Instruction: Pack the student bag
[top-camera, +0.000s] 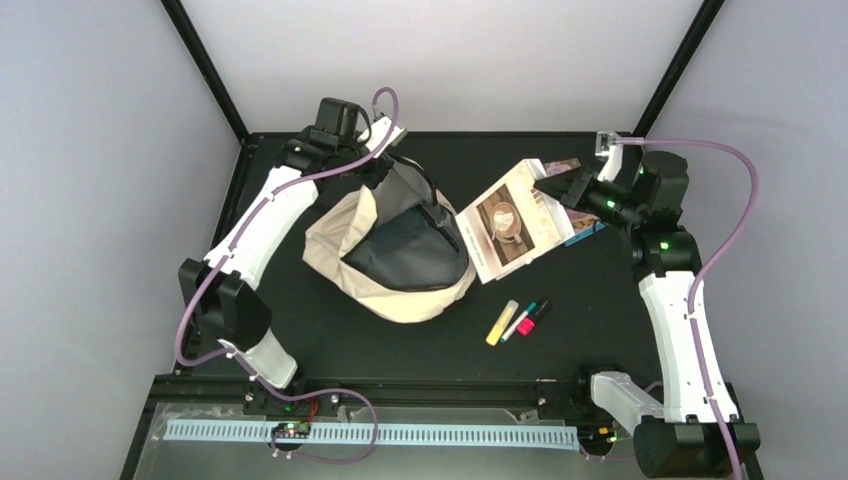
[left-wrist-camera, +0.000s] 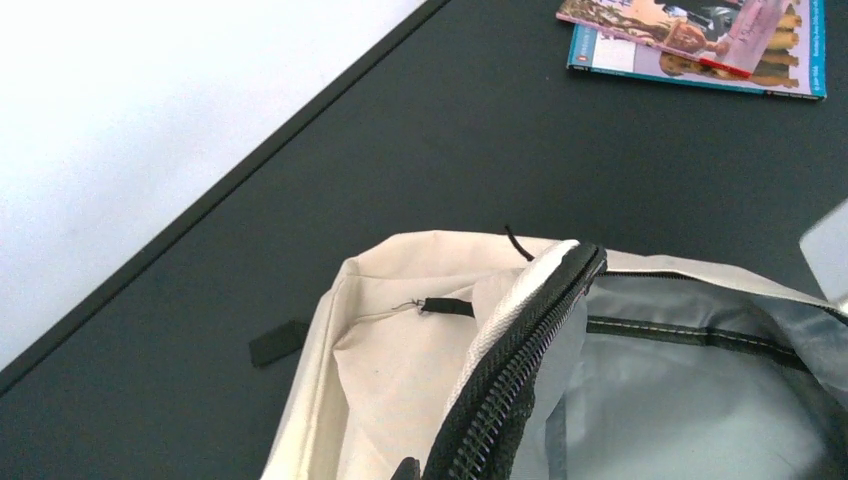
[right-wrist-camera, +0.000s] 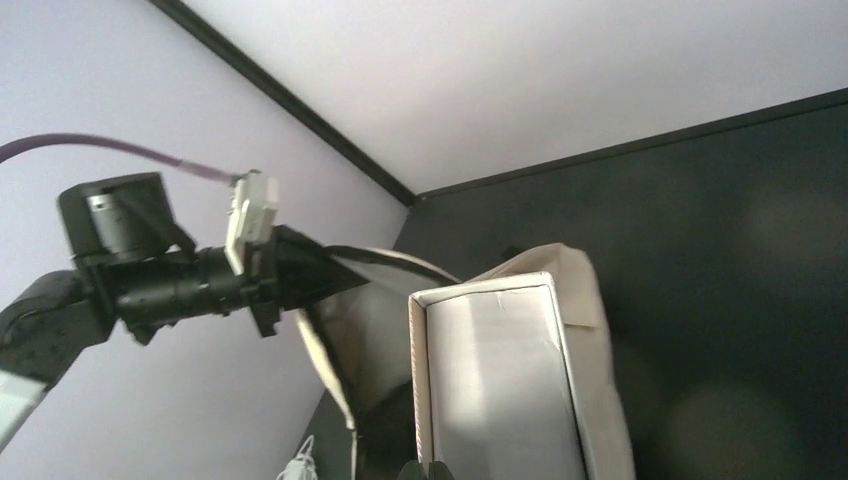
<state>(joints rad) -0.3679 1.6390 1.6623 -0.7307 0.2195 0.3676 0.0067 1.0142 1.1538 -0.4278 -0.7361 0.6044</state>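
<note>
Slippage is the risk on the left: the left gripper (top-camera: 385, 165) is clenched on the zipper rim (left-wrist-camera: 520, 350) of the student bag (top-camera: 400, 295). The bag sits left of centre on the table (top-camera: 330, 345), its mouth lifted and facing right. Only a thin bite of fabric seems to be pinched, so a push from the load could pull it free and let the opening sag shut. Next over, the book (top-camera: 510, 220) hangs tilted at the mouth with one corner close to the rim. It looks nearly as wide as the gap, so it may catch on the zipper or shove the soft bag leftward rather than slide in. The markers (top-camera: 515, 322) lie loose near the bag, where a low pass could sweep them. Farthest right, the right gripper (top-camera: 560, 187) grasps the book by its far edge, a hold that may let it pivot, droop, or drop onto the other books (top-camera: 590, 232).
</note>
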